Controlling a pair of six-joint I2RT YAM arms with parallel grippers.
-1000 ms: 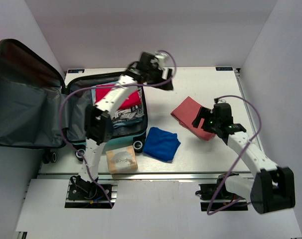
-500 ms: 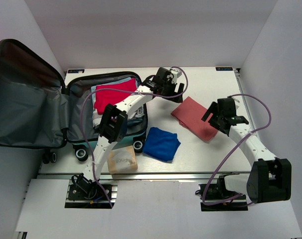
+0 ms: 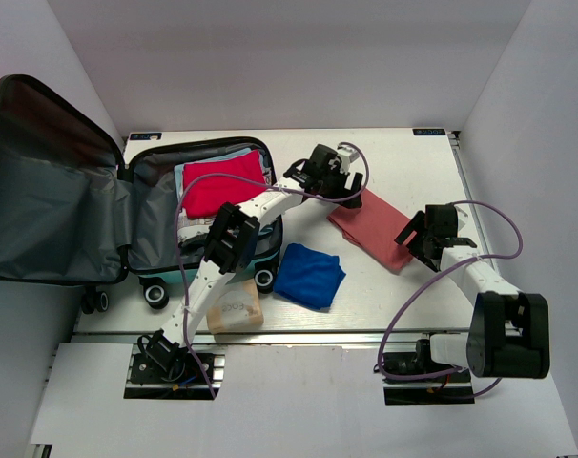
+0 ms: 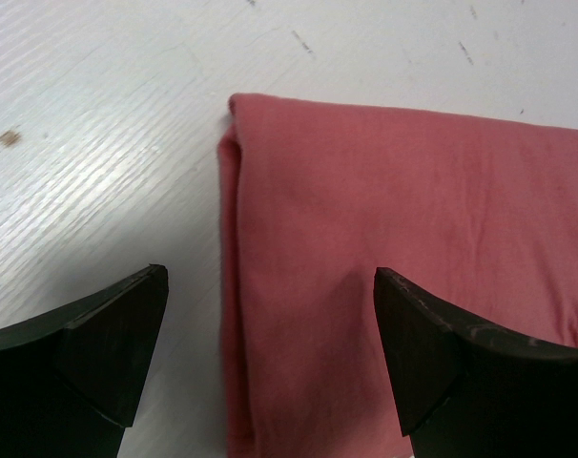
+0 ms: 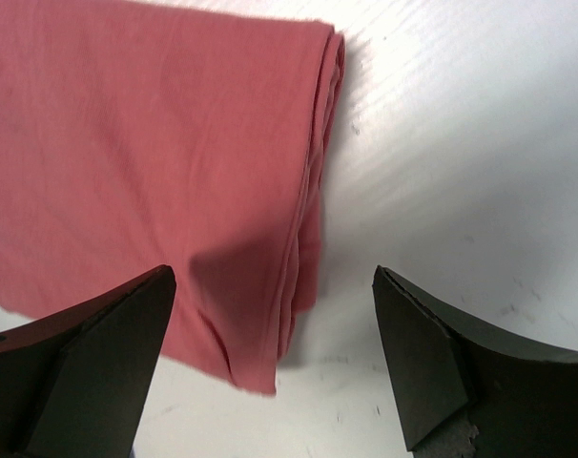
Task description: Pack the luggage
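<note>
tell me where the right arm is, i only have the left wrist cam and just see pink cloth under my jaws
observer: the right jaws stand open over the opposite end of that same pink cloth, its folded edge below the gap.
operator: where's the luggage from here
observer: the luggage lies open at the left of the table, a red garment already inside.
operator: anything else unpacked
observer: a blue cloth and a tan item lie on the table beside the luggage's wheels.
</note>
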